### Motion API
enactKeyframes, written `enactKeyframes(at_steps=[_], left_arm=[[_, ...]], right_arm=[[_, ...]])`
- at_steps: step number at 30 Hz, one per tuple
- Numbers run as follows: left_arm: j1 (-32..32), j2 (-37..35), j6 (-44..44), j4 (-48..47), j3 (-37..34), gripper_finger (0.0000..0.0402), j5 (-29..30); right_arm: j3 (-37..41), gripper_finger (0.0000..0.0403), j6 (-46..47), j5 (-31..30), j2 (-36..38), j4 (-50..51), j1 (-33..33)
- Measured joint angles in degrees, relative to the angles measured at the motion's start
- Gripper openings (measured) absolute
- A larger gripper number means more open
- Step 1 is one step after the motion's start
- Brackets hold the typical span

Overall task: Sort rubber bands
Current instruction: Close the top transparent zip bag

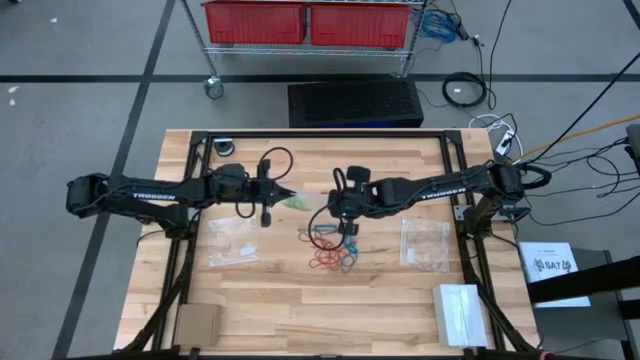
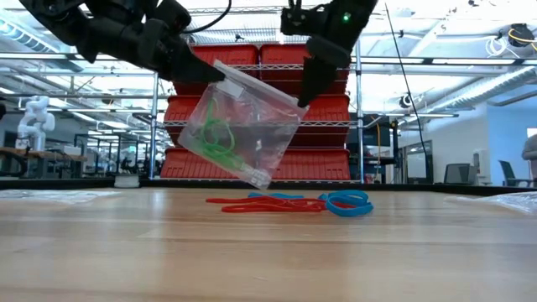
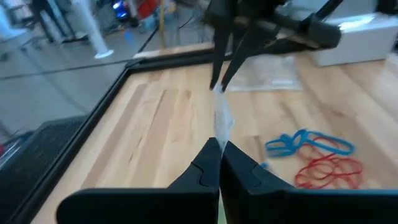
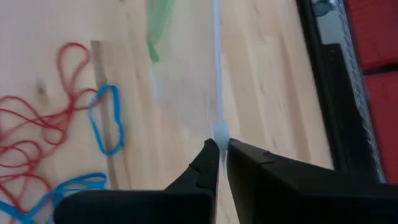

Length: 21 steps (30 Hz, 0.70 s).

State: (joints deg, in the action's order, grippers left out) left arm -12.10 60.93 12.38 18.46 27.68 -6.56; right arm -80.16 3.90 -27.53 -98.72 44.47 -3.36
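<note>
1. Left gripper [image 2: 220,74] pinches one top corner of a clear zip bag [image 2: 243,126], fingers clamped on it.
2. Right gripper [image 2: 302,101] clamps the opposite corner, the bag hanging above the table [image 2: 268,252].
3. Green rubber bands [image 2: 214,134] sit inside the bag; red rubber bands [image 2: 264,204] and blue rubber bands [image 2: 346,202] lie on the wood below.

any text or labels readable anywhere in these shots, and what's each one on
"TROSSEN" on the left arm, white letters along its link, high view.
"TROSSEN" most likely on the right arm too, but too small to read surely.
"SA7" or similar on a white sheet at the table's right edge; its smaller print is unreadable.
No text shows on the held zip bag, the red bins or the rubber bands.
</note>
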Motion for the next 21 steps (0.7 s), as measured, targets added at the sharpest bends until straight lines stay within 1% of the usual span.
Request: enactKeyframes(at_steps=[6, 9, 12, 17, 19, 21], left_arm=[[-1.11, 0.00, -0.17, -3.71, 0.00, 0.0001, 7.86], [-2.56, -0.04, -1.52, -6.21, 0.00, 0.0001, 14.18], [-4.18, 0.34, -2.48, -8.48, 0.00, 0.0001, 18.52], [-6.87, 3.58, -3.06, -8.76, 0.00, 0.0005, 19.51], [-7.44, 5.71, -3.01, -8.12, 0.00, 0.0016, 19.53], [-7.88, 7.94, -2.78, -7.55, 0.00, 0.0036, 19.51]], right_arm=[[0.00, 0.0015, 1.57, -1.60, 0.00, 0.23, 0.23], [0.17, 0.0030, 2.34, -4.13, -0.07, 0.30, 0.31], [0.15, 0.0048, 2.87, -6.92, -0.04, 0.17, 0.33], [0.13, 0.0083, 2.93, -7.45, -0.04, -0.78, 0.35], [0.13, 0.0097, 2.95, -7.45, -0.04, -1.13, 0.35], [0.10, 0.0111, 2.95, -7.45, -0.04, -1.48, 0.35]])
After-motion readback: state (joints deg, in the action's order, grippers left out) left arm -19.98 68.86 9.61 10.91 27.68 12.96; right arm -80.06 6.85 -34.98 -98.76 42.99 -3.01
